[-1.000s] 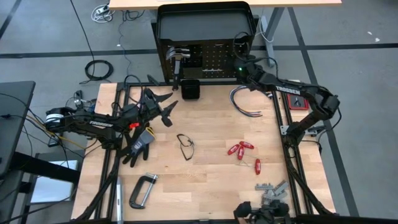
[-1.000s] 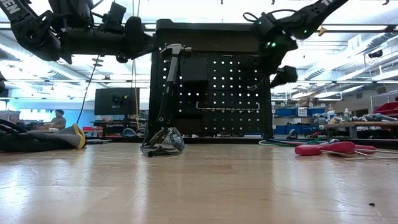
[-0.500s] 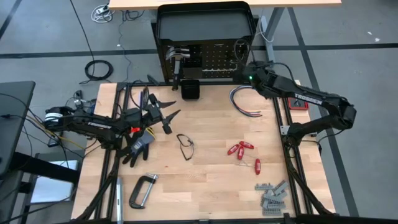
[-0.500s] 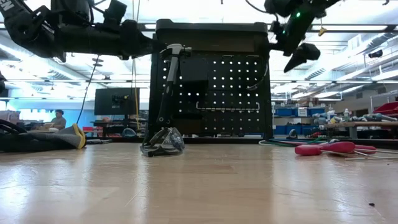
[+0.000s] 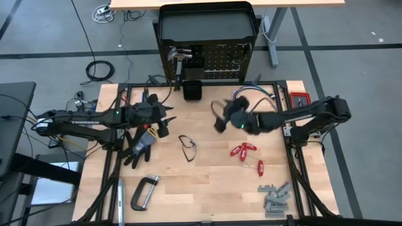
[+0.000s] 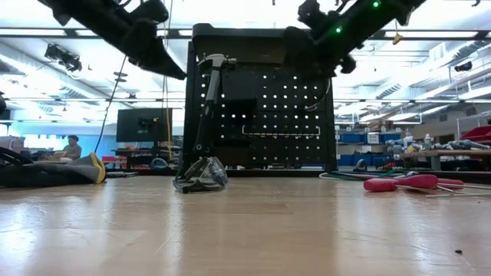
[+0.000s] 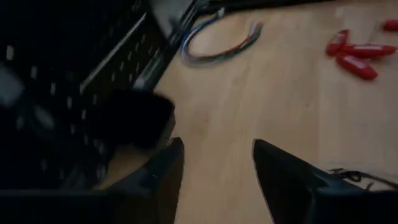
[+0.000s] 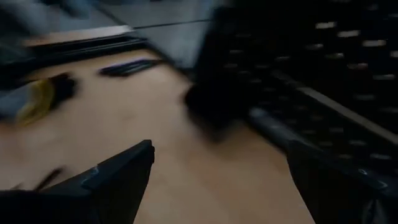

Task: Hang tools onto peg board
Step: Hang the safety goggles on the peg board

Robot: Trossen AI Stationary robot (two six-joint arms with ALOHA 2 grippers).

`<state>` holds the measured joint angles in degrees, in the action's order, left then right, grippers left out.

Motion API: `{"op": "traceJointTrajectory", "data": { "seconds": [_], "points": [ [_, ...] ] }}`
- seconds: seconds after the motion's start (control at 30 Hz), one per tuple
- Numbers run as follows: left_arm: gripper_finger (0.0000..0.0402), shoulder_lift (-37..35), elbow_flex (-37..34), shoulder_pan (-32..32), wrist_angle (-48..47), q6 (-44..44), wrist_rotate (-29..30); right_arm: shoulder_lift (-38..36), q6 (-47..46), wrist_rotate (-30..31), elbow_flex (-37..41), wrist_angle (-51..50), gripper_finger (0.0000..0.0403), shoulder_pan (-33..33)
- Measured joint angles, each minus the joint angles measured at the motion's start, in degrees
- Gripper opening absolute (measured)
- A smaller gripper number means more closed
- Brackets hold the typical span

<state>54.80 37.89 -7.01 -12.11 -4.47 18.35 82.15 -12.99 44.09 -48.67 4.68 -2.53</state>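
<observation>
The black peg board (image 5: 217,59) stands at the table's far edge. A steel-headed hammer (image 5: 178,63) hangs on its left part by the head. On the table lie thin black glasses (image 5: 187,148), red-handled drivers (image 5: 244,150), a grey C-clamp (image 5: 143,191) and grey metal pieces (image 5: 274,196). My left gripper (image 5: 167,119) hovers open at the left, above a black glove (image 5: 139,143), and in its wrist view (image 7: 214,168) nothing is between the fingers. My right gripper (image 5: 218,118) hovers open over the table's middle, blurred; it is empty in its wrist view (image 8: 221,168).
A small black box (image 5: 192,91) stands in front of the peg board. A bundle of cables (image 7: 217,43) lies at the far right, partly under my right arm. Bare wood shows between the glasses and the drivers. A person sits far off in the room (image 6: 73,146).
My right gripper has swung away from the peg board's right side toward the near edge and the table's middle, rolling as it went. My left gripper has sunk a little and tipped, still open. The tools on the table and the hammer have kept still.
</observation>
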Motion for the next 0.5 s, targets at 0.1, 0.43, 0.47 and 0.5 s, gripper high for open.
{"op": "traceJointTrajectory", "data": {
  "seconds": [0.1,0.43,0.47,0.5],
  "points": [
    [0.0197,0.19,-0.65,0.01,-1.88,7.28,-0.98,3.99,-0.56,-2.28,1.26,4.52,0.0374,-3.56],
    [0.0197,13.44,-3.5,5.7,6.98,19.88,-9.02,19.49,-1.3,-3.25,1.9,16.19,0.0374,-9.75],
    [0.0197,15.45,-3.5,6.4,7.68,20.49,-9.07,20.13,-0.84,-3.23,1.54,16.74,0.0374,-9.81],
    [0.0197,17.15,-3.54,7.02,8.37,21.36,-9.14,20.24,-0.74,-3.34,1.13,16.81,0.0374,-9.83]
  ]
}}
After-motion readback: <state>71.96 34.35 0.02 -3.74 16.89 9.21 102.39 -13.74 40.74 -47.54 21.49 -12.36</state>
